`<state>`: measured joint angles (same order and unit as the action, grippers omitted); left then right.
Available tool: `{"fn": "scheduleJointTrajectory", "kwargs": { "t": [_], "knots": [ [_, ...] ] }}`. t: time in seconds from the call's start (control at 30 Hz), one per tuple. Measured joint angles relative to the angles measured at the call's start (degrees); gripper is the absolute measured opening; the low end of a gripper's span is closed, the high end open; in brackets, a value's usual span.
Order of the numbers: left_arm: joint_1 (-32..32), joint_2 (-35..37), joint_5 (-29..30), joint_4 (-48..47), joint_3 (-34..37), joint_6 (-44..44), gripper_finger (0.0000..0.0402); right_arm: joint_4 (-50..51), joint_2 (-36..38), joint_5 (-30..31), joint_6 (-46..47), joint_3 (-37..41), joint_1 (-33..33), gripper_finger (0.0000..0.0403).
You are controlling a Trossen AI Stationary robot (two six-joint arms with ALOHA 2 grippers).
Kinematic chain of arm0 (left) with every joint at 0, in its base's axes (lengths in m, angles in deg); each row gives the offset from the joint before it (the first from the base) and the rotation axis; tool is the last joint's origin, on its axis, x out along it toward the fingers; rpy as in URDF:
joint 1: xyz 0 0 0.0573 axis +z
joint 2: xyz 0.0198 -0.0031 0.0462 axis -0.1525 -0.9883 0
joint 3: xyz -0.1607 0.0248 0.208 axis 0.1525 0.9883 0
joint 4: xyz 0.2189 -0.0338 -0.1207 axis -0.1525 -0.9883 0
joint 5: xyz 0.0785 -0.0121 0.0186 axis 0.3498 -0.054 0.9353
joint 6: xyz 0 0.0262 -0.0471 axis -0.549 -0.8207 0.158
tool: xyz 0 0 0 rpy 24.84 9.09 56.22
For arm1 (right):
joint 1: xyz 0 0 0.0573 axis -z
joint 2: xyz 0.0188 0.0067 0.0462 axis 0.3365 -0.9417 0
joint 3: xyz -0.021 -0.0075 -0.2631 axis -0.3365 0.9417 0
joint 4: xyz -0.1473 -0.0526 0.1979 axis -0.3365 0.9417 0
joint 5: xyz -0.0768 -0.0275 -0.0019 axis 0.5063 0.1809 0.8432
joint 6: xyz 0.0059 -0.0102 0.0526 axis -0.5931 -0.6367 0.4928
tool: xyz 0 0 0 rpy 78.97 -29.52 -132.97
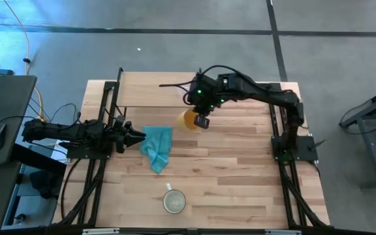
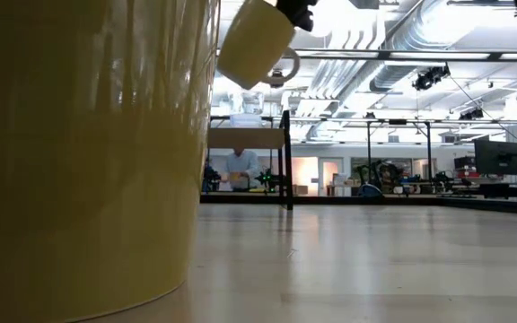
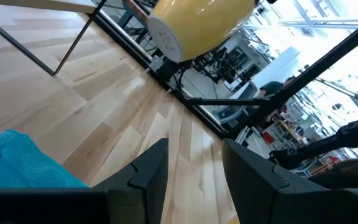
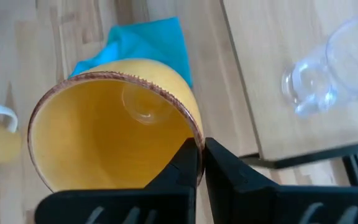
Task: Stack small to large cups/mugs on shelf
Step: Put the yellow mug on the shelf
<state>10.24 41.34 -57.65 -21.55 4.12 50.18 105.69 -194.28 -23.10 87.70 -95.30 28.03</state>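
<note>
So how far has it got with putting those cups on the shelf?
Partway. The clear glass cup already lies on the shelf. The right gripper is pinching the orange mug by its rim, lifted off the table near the shelf. The cream mug waits on the tabletop, untouched. The left gripper is open beside the teal cloth.

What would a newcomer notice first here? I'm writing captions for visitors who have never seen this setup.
First, the orange mug hanging in the air, tilted, its rim pinched by the right gripper near the shelf edge. Next, the teal cloth crumpled mid-table, right in front of the open left gripper. Last, the cream-white mug standing alone near the table's front edge.
</note>
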Motion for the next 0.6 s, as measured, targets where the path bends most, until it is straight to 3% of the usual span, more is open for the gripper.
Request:
{"fn": "scheduleJointTrajectory", "kwargs": {
  "t": [0.17, 0.27, 0.6],
  "knots": [
    [0.0, 0.0, 0.0, 0.0, 0.0, 0.0, 0.0138, 4.2, -6.7, 0.0, -2.7, -10.5, 0.5, 0.0000],
    [0.0, 0.0, 0.0, -0.1, 0.0, 0.0, 0.0138, 0.1, -6.3, -1.7, -3.2, -7.4, 1.2, 0.0000],
    [0.0, 0.0, 1.3, -0.4, 0.0, -0.1, 0.0138, -1.7, -6.4, -2.1, -2.7, -7.3, 3.3, 0.0000]
  ]
}}
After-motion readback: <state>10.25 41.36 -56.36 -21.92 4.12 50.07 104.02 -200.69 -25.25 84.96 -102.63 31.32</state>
